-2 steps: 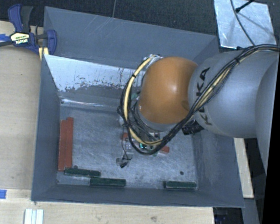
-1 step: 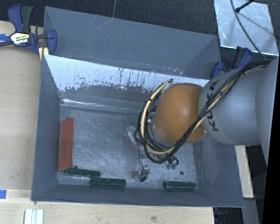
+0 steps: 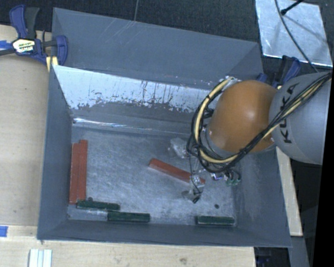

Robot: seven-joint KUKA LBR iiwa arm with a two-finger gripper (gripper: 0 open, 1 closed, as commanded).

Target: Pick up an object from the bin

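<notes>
My gripper point(image 3: 194, 193) hangs low in the right half of the bin, below the orange dome. Its tips sit just past the right end of a small red-brown bar point(image 3: 169, 170) that lies slanted on the bin floor near the middle. Whether the bar is between the fingers cannot be made out. A dark green bar point(image 3: 215, 221) lies below the gripper, along the front wall.
A long red-brown block point(image 3: 78, 171) lies along the left wall. Two dark green bars point(image 3: 98, 205) point(image 3: 128, 216) rest along the front wall at the left. A pale crumpled piece point(image 3: 179, 146) sits behind the gripper, near the back wall.
</notes>
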